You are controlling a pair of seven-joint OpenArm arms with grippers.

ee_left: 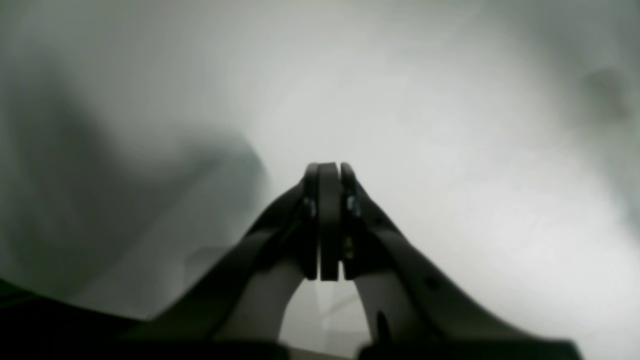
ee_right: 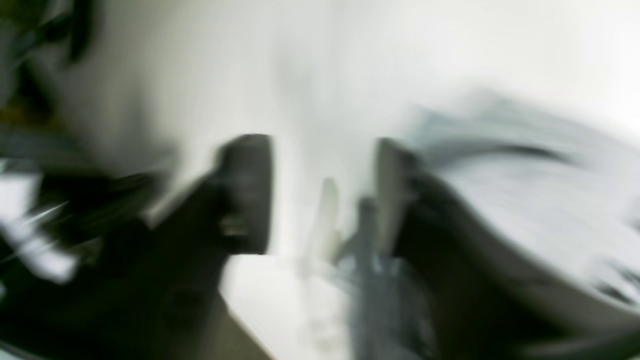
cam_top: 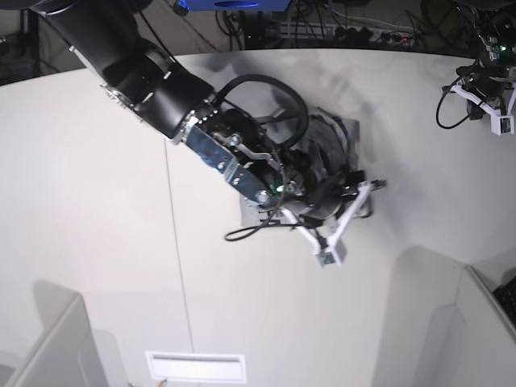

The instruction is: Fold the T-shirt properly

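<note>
The T-shirt (cam_top: pixel 332 133) lies as a compact grey folded bundle at the middle of the white table, mostly hidden under my right arm. My right gripper (cam_top: pixel 363 189) hangs over the bundle's right edge. The right wrist view is smeared by motion; there the right gripper (ee_right: pixel 325 195) has its jaws apart with pale table between them, and the grey T-shirt (ee_right: pixel 525 190) spreads just right of the right finger (ee_right: pixel 395 190). My left gripper (ee_left: pixel 330 172) is shut with nothing in it above blurred bare table. The left arm (cam_top: pixel 484 85) sits at the far right edge.
The white table (cam_top: pixel 97 201) has a thin seam (cam_top: pixel 173 242) running down its left half. A white slot (cam_top: pixel 195 367) lies at the front edge, with grey partitions (cam_top: pixel 451 322) at both front corners. Cables and a power strip (cam_top: pixel 355 32) line the back.
</note>
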